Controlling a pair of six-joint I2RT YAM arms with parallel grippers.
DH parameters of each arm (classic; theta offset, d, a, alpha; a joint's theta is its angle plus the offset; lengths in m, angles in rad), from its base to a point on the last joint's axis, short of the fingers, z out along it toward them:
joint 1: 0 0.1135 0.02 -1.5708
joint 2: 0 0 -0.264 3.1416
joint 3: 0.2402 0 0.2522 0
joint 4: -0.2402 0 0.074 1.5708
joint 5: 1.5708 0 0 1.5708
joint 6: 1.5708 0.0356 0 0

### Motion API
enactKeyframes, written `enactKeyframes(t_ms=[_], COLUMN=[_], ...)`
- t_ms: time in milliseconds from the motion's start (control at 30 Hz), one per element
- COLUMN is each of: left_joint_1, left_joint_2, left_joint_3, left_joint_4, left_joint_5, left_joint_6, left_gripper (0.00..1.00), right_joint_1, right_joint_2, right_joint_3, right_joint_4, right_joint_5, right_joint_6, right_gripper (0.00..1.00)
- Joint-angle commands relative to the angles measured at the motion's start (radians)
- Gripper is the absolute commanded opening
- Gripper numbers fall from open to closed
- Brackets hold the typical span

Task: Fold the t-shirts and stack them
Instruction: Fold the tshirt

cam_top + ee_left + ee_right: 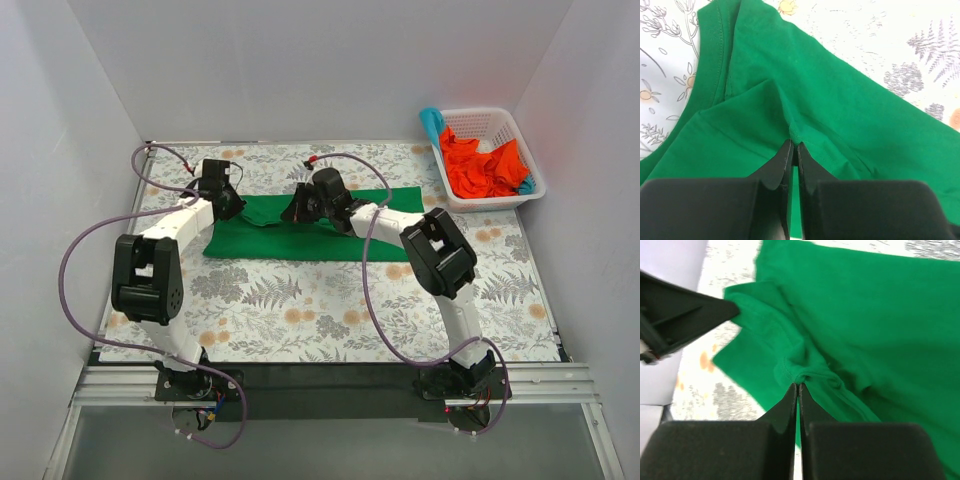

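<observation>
green t-shirt (300,242) lay toward far edge of table (300,320); left gripper (794,145) pinched shut on its left end, right gripper (797,386) pinched shut mid-cloth.

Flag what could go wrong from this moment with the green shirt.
1. The left gripper and right gripper each pinch only a small pucker of the green t-shirt; it may slip out on lifting.
2. Both grips sit toward one end; the unheld remainder could drag and bunch across the table.
</observation>
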Motion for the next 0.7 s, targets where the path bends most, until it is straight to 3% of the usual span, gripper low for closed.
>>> enactKeyframes(t_ms=[0,400,500,600,667], left_joint_1=[0.000,0.009,0.017,0.018,0.018], left_joint_2=[0.037,0.161,0.191,0.214,0.212], left_joint_3=[0.058,0.095,0.097,0.098,0.095], left_joint_4=[0.063,0.078,0.078,0.083,0.093], left_joint_5=[-0.012,-0.047,-0.028,-0.020,-0.014], left_joint_6=[0.031,-0.056,-0.076,-0.085,-0.085], left_gripper=[0.00,0.00,0.00,0.06,0.16], right_joint_1=[-0.027,-0.108,-0.114,-0.122,-0.130], right_joint_2=[0.068,0.153,0.162,0.168,0.162], right_joint_3=[0.070,0.102,0.102,0.105,0.104], right_joint_4=[-0.001,-0.001,-0.001,-0.001,-0.003], right_joint_5=[-0.042,-0.097,-0.104,-0.102,-0.093], right_joint_6=[-0.031,-0.012,-0.018,-0.026,-0.037], right_gripper=[0.01,0.01,0.05,0.13,0.21])
